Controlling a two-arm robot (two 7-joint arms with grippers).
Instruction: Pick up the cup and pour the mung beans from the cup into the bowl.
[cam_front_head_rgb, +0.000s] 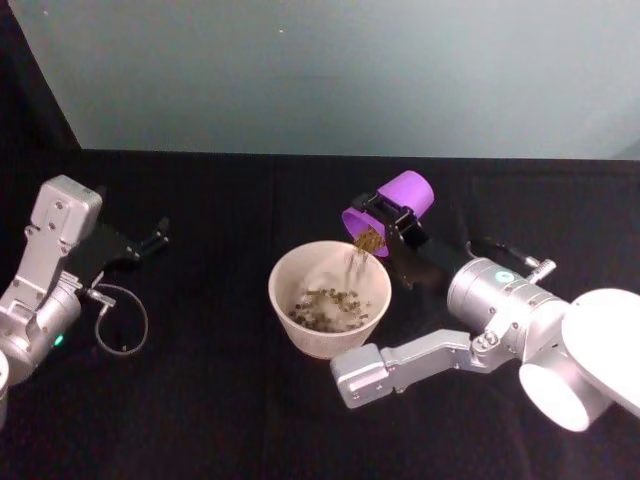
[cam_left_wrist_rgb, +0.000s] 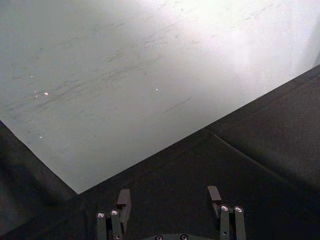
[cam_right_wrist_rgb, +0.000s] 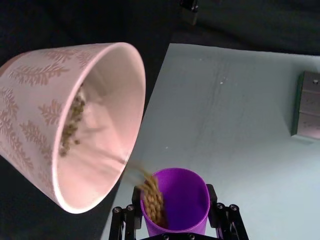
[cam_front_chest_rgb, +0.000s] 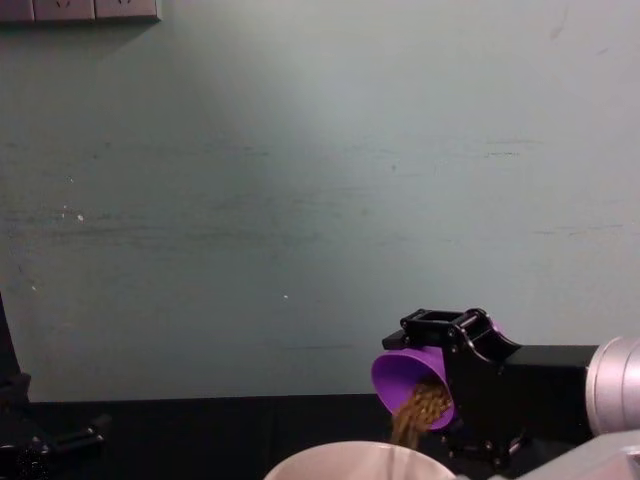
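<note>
Left gripper (cam_front_head_rgb: 155, 238): idle at the left side of the worktop (cam_front_head_rgb: 220, 400), well apart from the bowl; jaws apart with nothing between them.
Bowl (cam_front_head_rgb: 318, 345): upright at the middle of the worktop, with a thin scatter of beans across its floor.
Mung beans (cam_front_head_rgb: 366, 241): a stream drops from the cup's lip just inside the bowl's right-hand rim. The right wrist view shows a heap at the cup's mouth.
Cup (cam_front_head_rgb: 405, 195): in the air, just above and to the right of the bowl's rim, tipped steeply with its mouth down toward the bowl.
Right gripper (cam_front_head_rgb: 392, 222): jaws clamped on the cup's sides, near its mouth.
Step in hand: the pour itself, seemingly about midway, with part of the load in the bowl and part in the cup.
Next move: probably a further tilt to empty the cup. The lip should stay over the bowl's inside, because the stream falls close to the rim and could spill onto the worktop.
</note>
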